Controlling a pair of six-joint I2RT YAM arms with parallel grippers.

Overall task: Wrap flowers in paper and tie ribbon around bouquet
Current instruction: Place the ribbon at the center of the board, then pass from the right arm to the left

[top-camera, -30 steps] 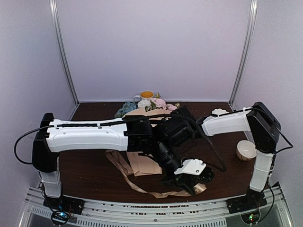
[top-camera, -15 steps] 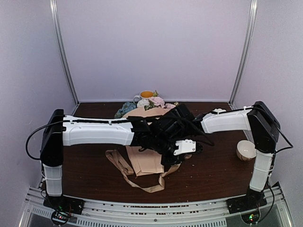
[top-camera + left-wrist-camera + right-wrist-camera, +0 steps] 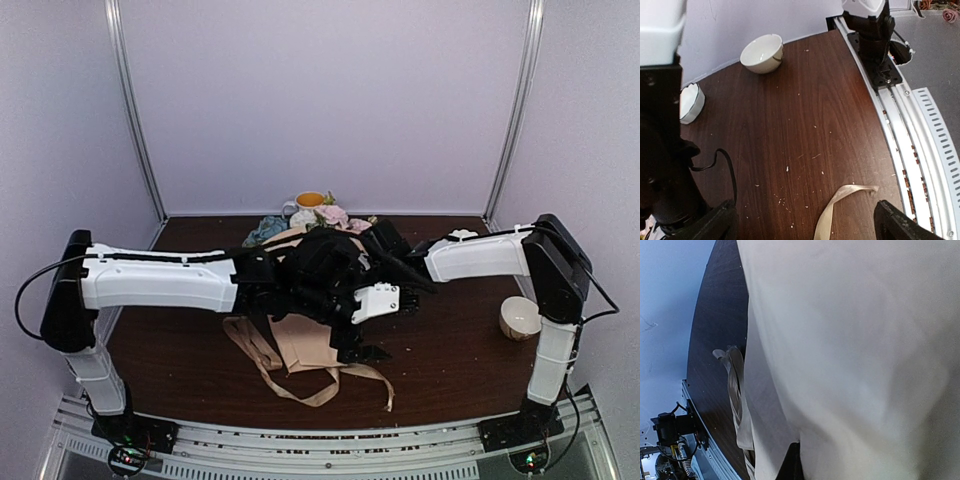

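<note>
The bouquet lies mid-table: flowers (image 3: 325, 216) at the back, peach-tan paper (image 3: 300, 345) toward the front. A tan ribbon (image 3: 318, 402) trails loose off it over the front of the table, and its free end (image 3: 842, 207) lies between my left fingers without touching them. My left gripper (image 3: 360, 348) (image 3: 805, 227) hangs open over the table beside the paper, holding nothing. My right arm (image 3: 470, 258) reaches in from the right, its gripper hidden behind the left arm. The right wrist view is filled by paper (image 3: 855, 350) running down into the shut jaws, with ribbon (image 3: 735, 390) beside it.
A cream bowl (image 3: 520, 318) (image 3: 762, 52) stands at the right near the right arm's base (image 3: 875, 35). A small white dish (image 3: 462, 237) (image 3: 690, 102) sits behind it. A cup (image 3: 310, 200) stands at the back wall. The metal rail (image 3: 920, 150) runs along the table's front edge.
My left gripper has opened and let go of the ribbon, which dropped onto the table at the front. The left arm swung back toward the bouquet. The right arm stayed put.
</note>
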